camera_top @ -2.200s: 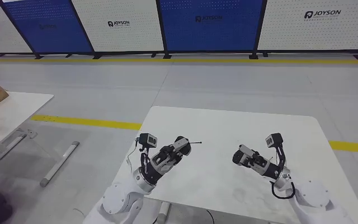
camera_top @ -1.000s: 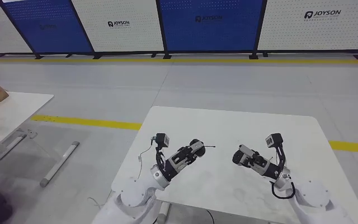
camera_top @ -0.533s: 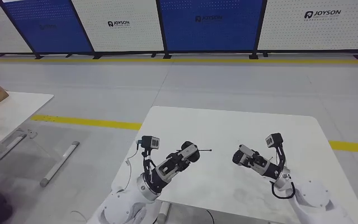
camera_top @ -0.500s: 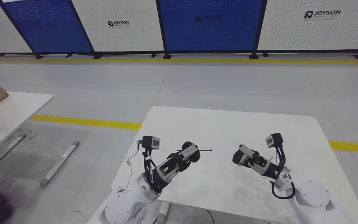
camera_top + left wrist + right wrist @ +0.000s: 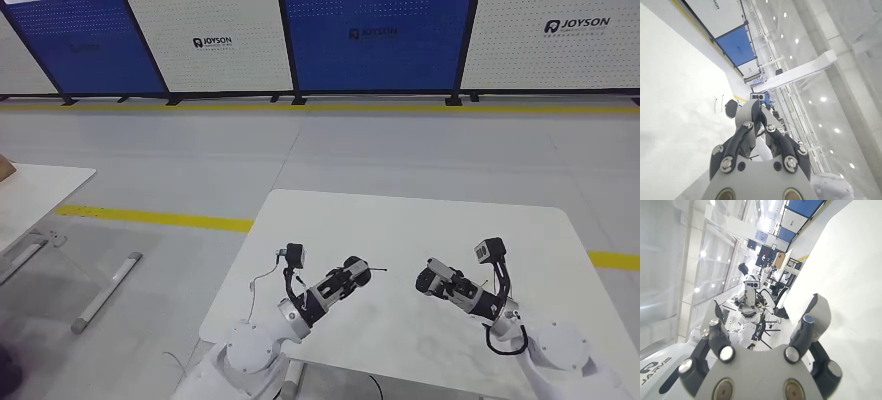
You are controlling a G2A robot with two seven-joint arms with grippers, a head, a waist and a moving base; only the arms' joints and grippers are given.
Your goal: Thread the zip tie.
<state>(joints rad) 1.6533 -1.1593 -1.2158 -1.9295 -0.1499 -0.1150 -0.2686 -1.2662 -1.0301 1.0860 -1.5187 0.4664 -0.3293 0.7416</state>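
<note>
In the top view, my left gripper [image 5: 358,270] hovers over the near left part of the white table [image 5: 420,220], shut on a thin black zip tie [image 5: 378,268]. The tie's free end pointing sideways at my right gripper [image 5: 430,279]. A gap of bare table separates the two. In the left wrist view, the left gripper [image 5: 756,107] has its fingers pressed together, and the tie itself is hidden between them. The right gripper [image 5: 766,308] is open in the right wrist view, with nothing between its fingers [image 5: 816,306].
Two more thin dark zip ties [image 5: 719,103] lie loose on the table beyond my left gripper. The table's near edge runs just under both arms. A second white table [image 5: 30,195] stands off to the far left.
My left gripper, holding the zip tie, has drifted rightwards, closer to the right gripper, and its arm has changed its pose. The right arm has stayed still.
</note>
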